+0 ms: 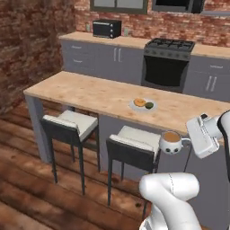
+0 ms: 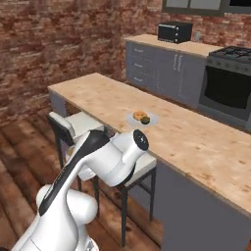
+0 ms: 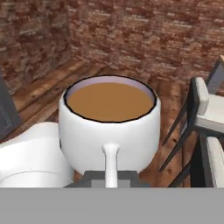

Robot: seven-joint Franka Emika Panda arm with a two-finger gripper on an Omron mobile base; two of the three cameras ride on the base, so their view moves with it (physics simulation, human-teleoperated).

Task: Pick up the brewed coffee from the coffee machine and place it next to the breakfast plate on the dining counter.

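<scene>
The brewed coffee is a white mug with dark spots, filled with light-brown coffee. It hangs in the air in front of the dining counter, below its top and beside a stool. My gripper is shut on the mug's side handle. In the hand view the mug is close and upright, and the gripper clamps its handle. The breakfast plate with a doughnut and a green piece sits on the counter, up and left of the mug; it also lies mid-counter. The coffee machine is out of view.
Two cushioned stools stand against the counter's near side. Behind the counter are a black stove, grey cabinets and a black microwave on the brick-backed worktop. A brick wall closes the left side.
</scene>
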